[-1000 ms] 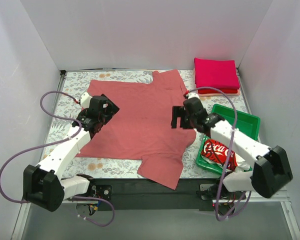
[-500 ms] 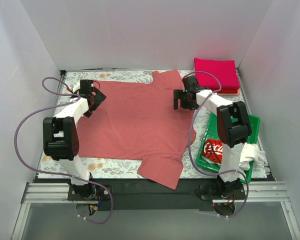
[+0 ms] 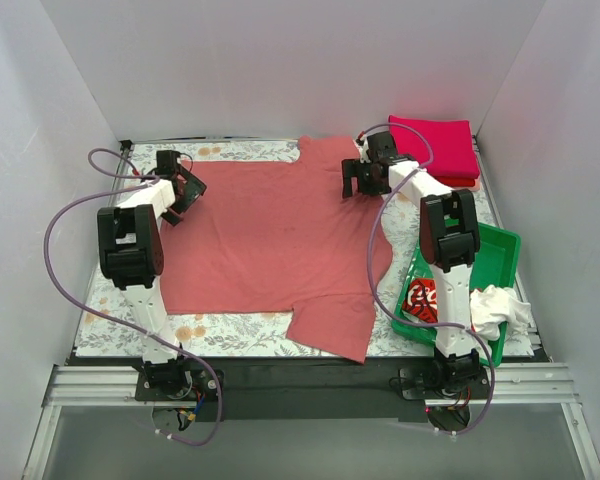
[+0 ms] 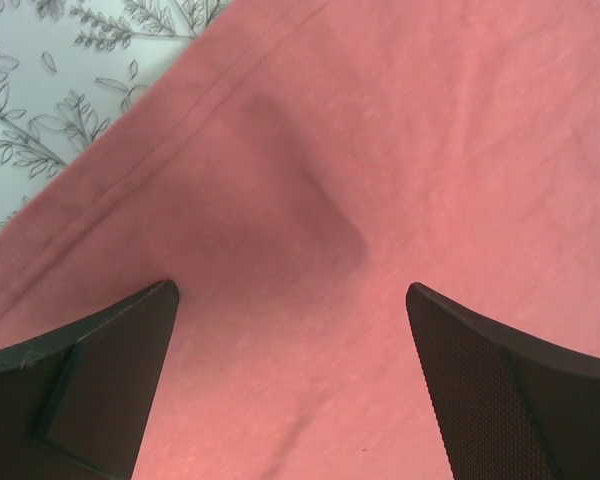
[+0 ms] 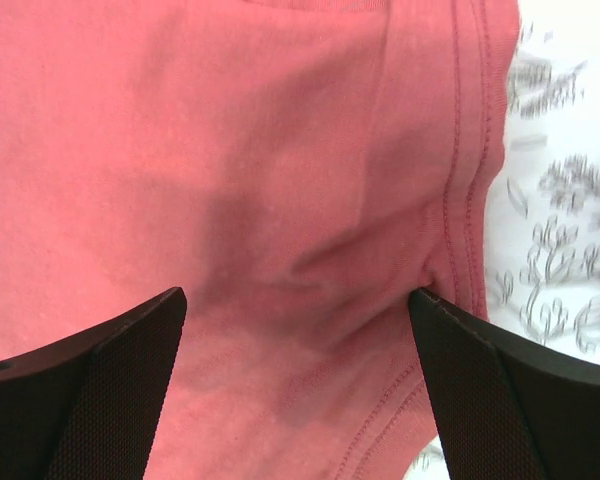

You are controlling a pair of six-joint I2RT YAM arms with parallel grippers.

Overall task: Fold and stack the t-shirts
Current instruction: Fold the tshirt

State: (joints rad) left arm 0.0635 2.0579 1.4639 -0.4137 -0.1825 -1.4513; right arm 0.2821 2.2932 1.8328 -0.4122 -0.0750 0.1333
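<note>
A dusty salmon-red cloth t-shirt (image 3: 270, 240) lies spread flat and sideways on the floral-patterned surface (image 3: 230, 335). One sleeve points to the far edge and the other hangs over the near edge.

At its far left corner the left hand (image 3: 183, 188) hovers low with its two black fingers spread wide and nothing between them. The left wrist view shows the left hand (image 4: 290, 300) over the t-shirt (image 4: 400, 150) just inside a stitched hem, with patterned surface (image 4: 40, 90) beyond it. Whether the fingertips touch the fabric cannot be told.

The white left arm (image 3: 130, 240) stretches straight out from its base along the left side, with its wrist turned inward.

At the far right, beside the upper sleeve, the right hand (image 3: 355, 180) is just as wide and also holds nothing. Its wrist view shows the right hand (image 5: 298, 300) above wrinkled t-shirt cloth (image 5: 180, 120) next to a double-stitched edge.

The right arm (image 3: 445, 235) reaches fully forward, and its forearm angles left toward the shirt.

Just beyond that hand, in the far right corner, a magenta folded t-shirt (image 3: 433, 145) lies on top of a red folded t-shirt (image 3: 450, 183).

Nearer on the right sits a green plastic tray (image 3: 495, 250). It holds a red t-shirt with white Coca-Cola lettering (image 3: 421, 298), partly hidden by the arm. A white crumpled cloth (image 3: 500, 308) drapes over its right rim.
</note>
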